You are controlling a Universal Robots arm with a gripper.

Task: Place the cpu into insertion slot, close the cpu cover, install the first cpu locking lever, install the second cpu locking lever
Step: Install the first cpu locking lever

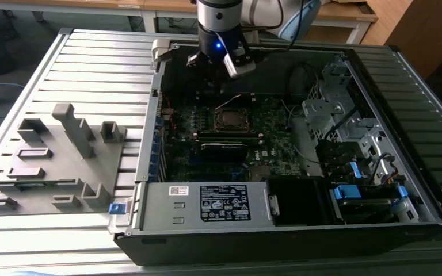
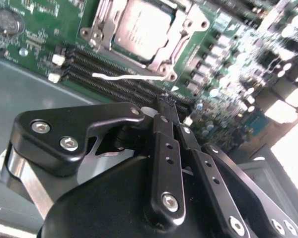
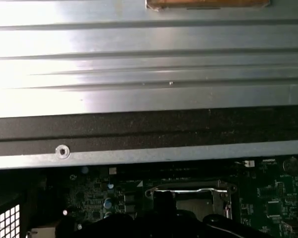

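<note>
Cpu [image 2: 139, 29] sits in the slot [image 1: 232, 118], cover [image 2: 183, 35] looks shut over it; lever stage, I judge. Gripper [image 2: 166, 104] hangs above the board near the slot, jaws pressed together, holding nothing. Thin lever [image 2: 129, 77] beside the cover calls for a low, exact approach

Bright and even in the exterior view, with soft light from above washing the ribbed table [image 1: 90, 63] pale, leaving the inside of the computer case [image 1: 282, 75] dim along its far wall, and casting only faint shadows beside the grey fixture [image 1: 60, 155]. Harsher in the second wrist view, with white glare on the cpu [image 2: 141, 29] top and part of the motherboard [image 2: 35, 44] blown out and smeared with blur. Overexposed across the ribbed metal sheet [image 3: 139, 59] in the first wrist view, then murky, grainy and soft over the board beneath it.
</note>
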